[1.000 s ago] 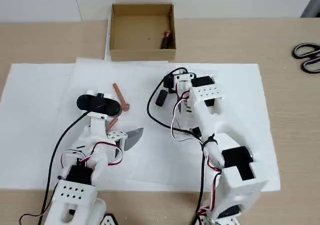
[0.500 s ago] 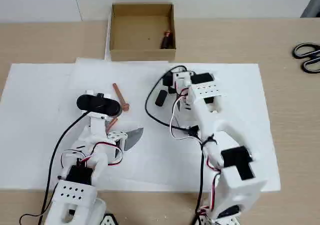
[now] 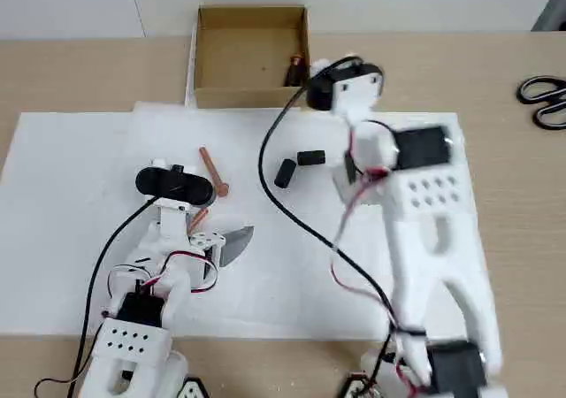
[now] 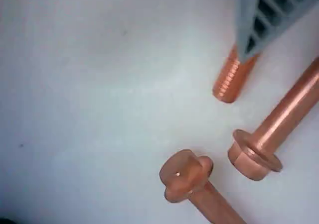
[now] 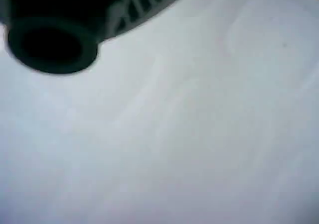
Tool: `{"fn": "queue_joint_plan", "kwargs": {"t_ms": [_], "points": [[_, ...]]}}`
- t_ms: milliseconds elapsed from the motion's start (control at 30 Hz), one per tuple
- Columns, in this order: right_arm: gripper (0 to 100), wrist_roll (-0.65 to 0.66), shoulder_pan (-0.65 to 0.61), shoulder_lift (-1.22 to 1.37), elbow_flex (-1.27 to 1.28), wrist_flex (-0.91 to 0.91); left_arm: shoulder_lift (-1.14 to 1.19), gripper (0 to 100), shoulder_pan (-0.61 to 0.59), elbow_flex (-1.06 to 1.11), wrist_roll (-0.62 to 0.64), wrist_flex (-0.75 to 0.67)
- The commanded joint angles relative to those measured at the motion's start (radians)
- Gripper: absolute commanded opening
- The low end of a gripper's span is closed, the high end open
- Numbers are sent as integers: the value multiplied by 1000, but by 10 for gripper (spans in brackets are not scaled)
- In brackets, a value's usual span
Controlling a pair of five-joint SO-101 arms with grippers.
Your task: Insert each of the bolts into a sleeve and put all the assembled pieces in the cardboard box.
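Bench (image 3: 80, 62); white sheet (image 3: 71, 239). Box (image 3: 252, 93) beyond the sheet, one assembled piece (image 3: 294, 69) inside. Right jaws: clamped on sleeve (image 5: 52, 45), bore facing the wrist camera. Left jaws: state cannot be told, one tip over bolt (image 4: 230, 79), threaded end showing. Loose sleeves (image 3: 285, 172) mid-sheet. Second bolt (image 3: 212, 170) diagonal, head nearest the arms.

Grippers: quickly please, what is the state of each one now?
Left gripper: cannot be told.
Right gripper: closed, holding a black sleeve.
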Motion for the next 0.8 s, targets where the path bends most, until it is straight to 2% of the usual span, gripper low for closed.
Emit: {"fn": "queue_joint_plan", "kwargs": {"t_ms": [0, 333, 500, 533, 600, 700, 767], "points": [[3, 8, 35, -165, 6, -2, -11, 361, 6, -2, -3, -21], [3, 14, 193, -295, 259, -68, -11, 361, 15, -4, -5, -29], [3, 15, 202, -298, 311, -107, -11, 361, 11, 30, -3, -163], [3, 15, 202, -297, 321, -119, -11, 361, 8, 12, -5, -133], [3, 15, 202, -294, 338, -137, -9, 361, -28, -107, -6, 31], [3, 15, 202, -294, 354, -154, -2, 361, -121, -404, -6, 334], [3, 15, 202, -294, 354, -157, -2, 361, -176, -598, -8, 457]]}}
